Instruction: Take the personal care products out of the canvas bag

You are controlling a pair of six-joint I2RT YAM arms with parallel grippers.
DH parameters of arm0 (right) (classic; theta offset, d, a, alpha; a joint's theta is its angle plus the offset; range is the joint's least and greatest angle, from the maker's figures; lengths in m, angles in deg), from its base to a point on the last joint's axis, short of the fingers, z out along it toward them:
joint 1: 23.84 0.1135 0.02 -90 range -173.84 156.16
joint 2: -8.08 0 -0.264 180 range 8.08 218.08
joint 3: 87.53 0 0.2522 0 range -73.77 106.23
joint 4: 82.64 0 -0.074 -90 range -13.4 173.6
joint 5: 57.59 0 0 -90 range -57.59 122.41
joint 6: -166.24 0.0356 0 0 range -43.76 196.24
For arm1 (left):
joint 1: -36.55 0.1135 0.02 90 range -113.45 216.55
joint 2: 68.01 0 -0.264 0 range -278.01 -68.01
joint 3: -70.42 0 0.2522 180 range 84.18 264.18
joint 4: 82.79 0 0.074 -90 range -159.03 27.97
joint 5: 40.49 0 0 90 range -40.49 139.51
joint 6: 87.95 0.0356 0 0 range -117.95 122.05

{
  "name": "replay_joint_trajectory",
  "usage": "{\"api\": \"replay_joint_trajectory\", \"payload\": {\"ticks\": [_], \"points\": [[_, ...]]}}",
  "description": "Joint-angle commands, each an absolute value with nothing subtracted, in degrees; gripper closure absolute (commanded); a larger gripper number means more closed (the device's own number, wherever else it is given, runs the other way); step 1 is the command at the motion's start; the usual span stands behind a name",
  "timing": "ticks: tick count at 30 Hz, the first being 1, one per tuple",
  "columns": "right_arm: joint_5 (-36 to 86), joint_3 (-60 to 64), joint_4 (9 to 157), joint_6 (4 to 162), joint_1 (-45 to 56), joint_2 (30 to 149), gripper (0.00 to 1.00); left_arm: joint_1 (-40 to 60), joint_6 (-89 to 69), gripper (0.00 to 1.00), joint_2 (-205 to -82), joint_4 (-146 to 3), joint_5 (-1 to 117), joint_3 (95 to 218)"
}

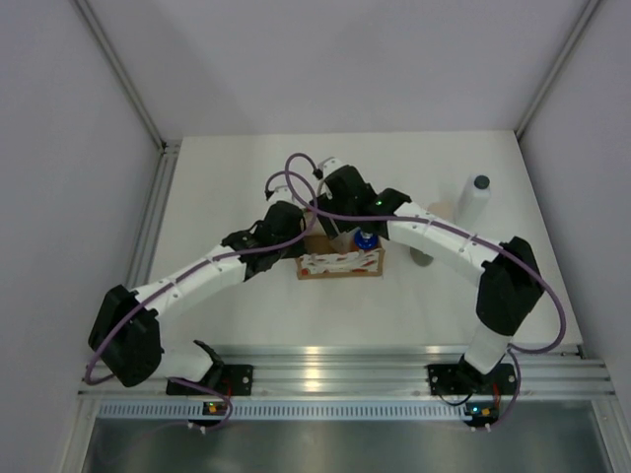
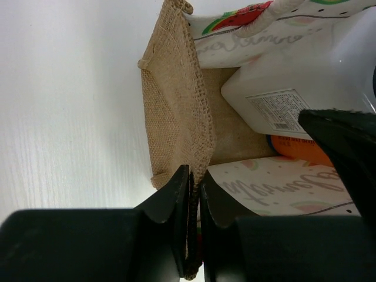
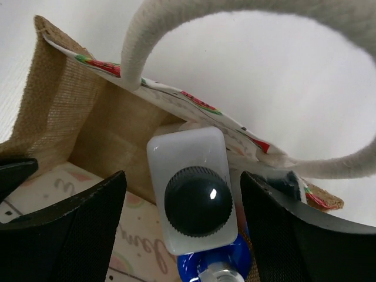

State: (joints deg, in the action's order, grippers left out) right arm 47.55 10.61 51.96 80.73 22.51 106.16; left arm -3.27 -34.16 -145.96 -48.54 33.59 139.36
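Note:
The canvas bag (image 1: 340, 262) stands mid-table, and its tan weave (image 2: 176, 106) runs down the middle of the left wrist view. My left gripper (image 2: 195, 197) is shut on the bag's left side wall, at the rim. Inside stands a white bottle with a dark cap (image 3: 197, 200), and an orange bottle (image 2: 294, 150) with a blue top (image 3: 211, 267) is beside it. My right gripper (image 3: 185, 217) hangs open over the bag's mouth. Its fingers flank the white bottle with a gap on each side. Another white bottle with a dark cap (image 1: 474, 200) stands on the table to the right.
The bag's cream handle (image 3: 235, 14) arches over the right gripper. A small grey object (image 1: 422, 257) lies by the right forearm, partly hidden. White walls enclose the table on both sides, and an aluminium rail (image 1: 335, 370) runs along the near edge.

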Motion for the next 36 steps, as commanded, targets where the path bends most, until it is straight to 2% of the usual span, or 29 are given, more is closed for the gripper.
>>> {"api": "replay_joint_trajectory", "payload": {"ticks": [1,7,21,24,25,28,29,36], "points": [[46.56,14.65,50.65,80.02,21.95,108.61,0.24,-3.09,-36.80,0.85,-142.90,-48.64,31.67,138.32],[44.72,15.97,49.77,79.23,21.42,111.60,0.26,-3.09,-38.38,0.90,-141.75,-48.64,31.23,137.88],[43.75,17.90,48.27,79.58,20.46,118.11,0.41,-3.09,-38.74,0.91,-141.05,-48.73,31.05,137.44],[43.23,17.73,48.36,79.67,20.46,118.20,0.54,-3.09,-38.74,0.91,-141.05,-48.73,31.14,137.53],[43.14,17.90,48.36,79.67,20.46,118.12,0.69,-3.09,-38.74,0.91,-141.05,-48.64,31.14,137.53],[42.87,18.34,48.36,80.02,20.54,117.15,0.95,-3.09,-38.82,0.92,-141.05,-48.73,31.05,137.53],[42.87,18.43,48.45,80.11,20.54,116.80,0.99,-3.09,-38.91,0.92,-140.96,-48.73,31.05,137.44],[45.15,18.61,51.08,80.64,21.16,112.76,1.00,-3.09,-39.53,0.93,-140.70,-48.73,30.17,137.35]]}}
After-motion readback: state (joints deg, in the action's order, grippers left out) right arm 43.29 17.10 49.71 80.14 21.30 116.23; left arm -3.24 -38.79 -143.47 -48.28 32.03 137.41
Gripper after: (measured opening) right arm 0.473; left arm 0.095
